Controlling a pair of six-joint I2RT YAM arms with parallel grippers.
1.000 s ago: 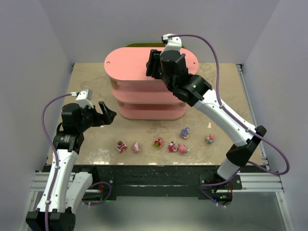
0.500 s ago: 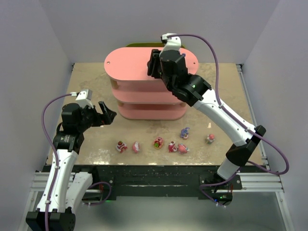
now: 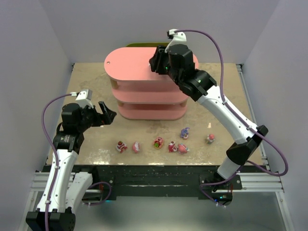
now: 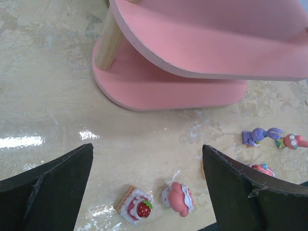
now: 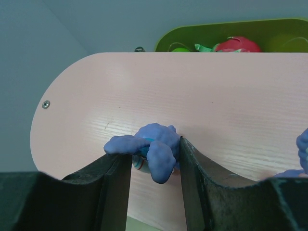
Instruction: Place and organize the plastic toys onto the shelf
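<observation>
A bunny (image 5: 153, 147) sat pinched between the jaws of the right gripper (image 5: 155, 156), over the top board of the shelf (image 5: 202, 91). A second bunny (image 5: 303, 144) lay right of those jaws and a tub (image 5: 202, 33) beyond the board. The shelf's base stood ahead of the left gripper (image 4: 147, 154). Between its spread jaws lay a cake toy (image 4: 136, 206) and a round figure (image 4: 178, 197), with a third bunny (image 4: 260, 136) farther right.
</observation>
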